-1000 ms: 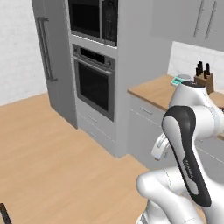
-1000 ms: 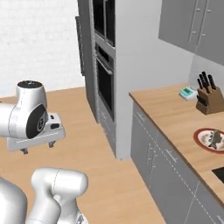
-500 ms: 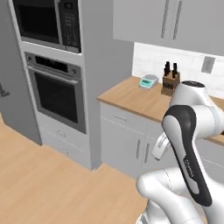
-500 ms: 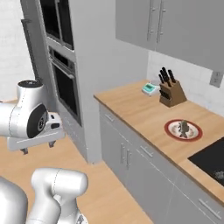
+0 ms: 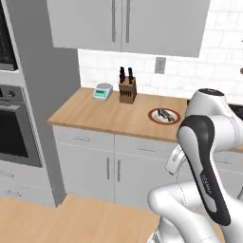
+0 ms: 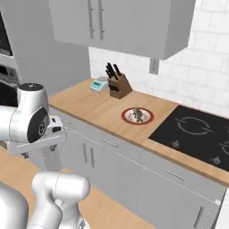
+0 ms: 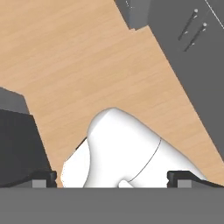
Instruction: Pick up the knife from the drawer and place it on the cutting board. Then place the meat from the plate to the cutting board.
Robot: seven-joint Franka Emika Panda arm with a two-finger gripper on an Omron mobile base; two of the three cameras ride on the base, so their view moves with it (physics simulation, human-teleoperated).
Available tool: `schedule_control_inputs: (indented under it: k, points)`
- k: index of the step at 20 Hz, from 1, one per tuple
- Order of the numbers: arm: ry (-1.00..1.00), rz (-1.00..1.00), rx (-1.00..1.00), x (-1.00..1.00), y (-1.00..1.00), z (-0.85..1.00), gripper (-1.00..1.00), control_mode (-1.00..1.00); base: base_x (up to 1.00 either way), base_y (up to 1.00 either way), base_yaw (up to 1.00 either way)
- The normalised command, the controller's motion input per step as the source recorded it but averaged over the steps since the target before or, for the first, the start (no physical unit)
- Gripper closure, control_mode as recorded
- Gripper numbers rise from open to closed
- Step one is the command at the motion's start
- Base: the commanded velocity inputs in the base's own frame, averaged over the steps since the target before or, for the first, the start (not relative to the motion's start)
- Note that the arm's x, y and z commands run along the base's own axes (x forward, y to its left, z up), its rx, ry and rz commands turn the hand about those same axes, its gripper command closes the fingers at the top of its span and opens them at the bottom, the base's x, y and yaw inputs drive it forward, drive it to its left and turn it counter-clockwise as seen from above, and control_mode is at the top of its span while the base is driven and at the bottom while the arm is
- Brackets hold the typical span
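The plate (image 5: 163,115) (image 6: 137,116), white with a red rim, sits on the wooden counter with the meat (image 5: 164,113) (image 6: 137,113) on it. Under the counter, the grey drawer fronts (image 5: 82,139) (image 6: 110,143) are all pushed in, so the knife is hidden. The cutting board is out of view. My gripper (image 7: 112,178) hangs folded close to my body, well short of the counter and facing the wood floor. Its fingertips (image 7: 43,177) stand wide apart, open, with nothing between them.
A wooden knife block (image 5: 127,89) (image 6: 117,85) and a small kitchen scale (image 5: 102,91) (image 6: 99,84) stand at the back of the counter. A black cooktop (image 6: 197,133) lies right of the plate. An oven (image 5: 12,128) is built in at the left. Grey wall cabinets (image 5: 123,23) hang overhead.
The whole picture has swept along the kitchen as the base moved: the fridge and oven slid off to the left, and the counter with the plate came toward the middle. The arm's pose is unchanged.
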Motion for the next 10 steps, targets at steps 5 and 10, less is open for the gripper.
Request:
schedule_control_inputs:
  k: [5, 10]
  points:
    - [0.0, 0.0, 0.0, 0.0, 0.0, 0.0, -1.0, 1.0, 0.14, 0.0, -0.54]
    - [0.0, 0.0, 0.0, 0.0, 0.0, 0.0, -1.0, 1.0, 0.54, 0.05, -0.53]
